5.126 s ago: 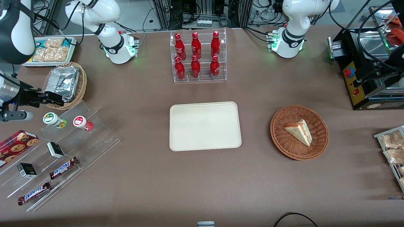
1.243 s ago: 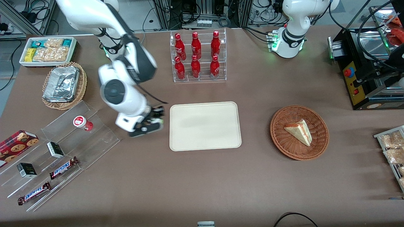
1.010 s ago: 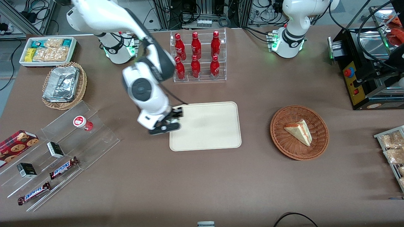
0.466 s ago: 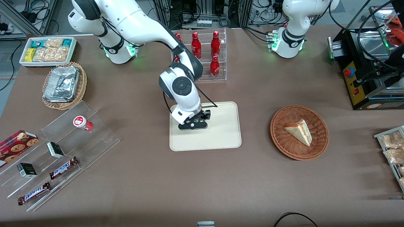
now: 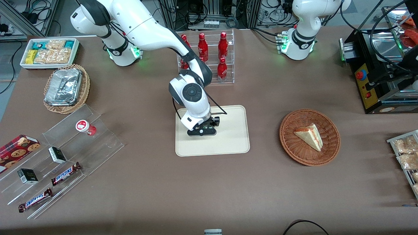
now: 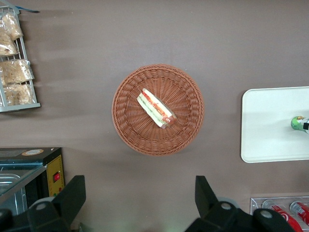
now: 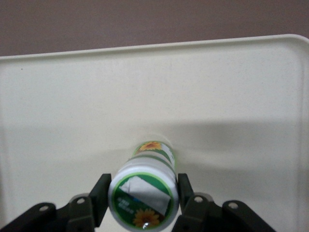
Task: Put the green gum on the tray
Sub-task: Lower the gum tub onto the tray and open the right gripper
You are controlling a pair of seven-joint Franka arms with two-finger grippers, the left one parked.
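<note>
Working from the working arm's end of the surface toward the parked arm's end: you have a clear stepped rack [image 5: 70,140] holding a red-labelled gum bottle [image 5: 85,127], which is the wrong one and stands well apart from the action. Next comes the tray [image 5: 235,143], cream and low-rimmed, in the middle of the surface. Your gripper [image 5: 204,128] hangs over the part of the tray nearer the working arm's end, pointing down. In the wrist view its fingers [image 7: 186,193] are clamped on either side of the green gum [image 7: 144,193], lid toward the camera, base toward the tray.

The bottle's base looks close to the tray, but you cannot tell whether it touches. That is the main risk, in my judgement: release while it is still lifted and the narrow bottle may tip and roll across the tray, perhaps over the low rim. It also appears slightly tilted in the grip, which would add to that. Farther along, a wicker basket [image 5: 329,153] with a sandwich wedge [image 5: 309,136] sits well clear.
</note>
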